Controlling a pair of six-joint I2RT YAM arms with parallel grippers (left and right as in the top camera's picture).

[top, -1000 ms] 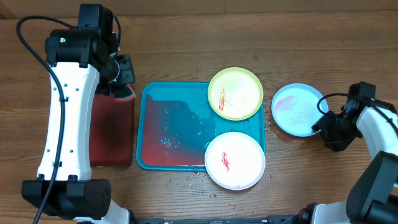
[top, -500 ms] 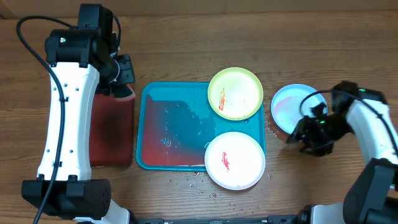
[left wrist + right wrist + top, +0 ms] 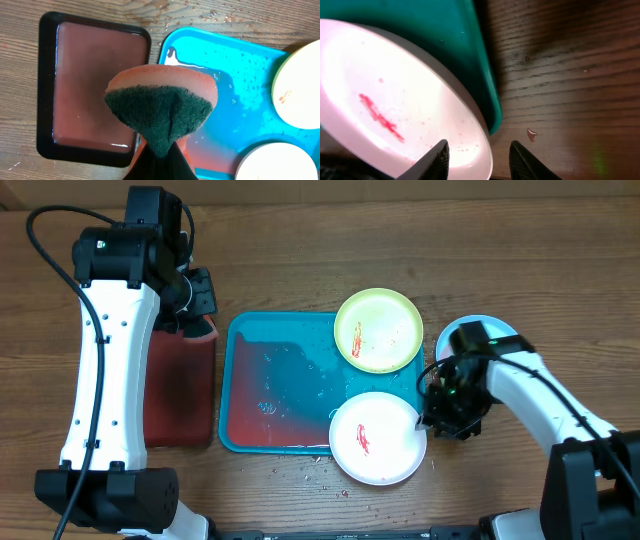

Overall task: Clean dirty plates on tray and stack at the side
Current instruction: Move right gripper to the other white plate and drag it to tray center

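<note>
Trays first: 1 turquoise tray (image 3: 280, 380), wet, just beside 1 smaller dark red tray (image 3: 180, 405). Of 3 plates, the yellow-green plate (image 3: 378, 330) and cream plate (image 3: 378, 438) overhang its right corners, and the light blue plate (image 3: 500, 328) lies on the surface (image 3: 300, 260). I judge them light, stiff and slick, best held by the rim. My right gripper (image 3: 482, 160) gapes astride the cream rim. My left gripper (image 3: 160, 152) pinches 1 sponge (image 3: 162, 107).

three plates (image 3: 378, 330), one turquoise tray (image 3: 280, 380), one dark red tray (image 3: 185, 395), one sponge (image 3: 162, 100), two arms (image 3: 100, 360)
</note>
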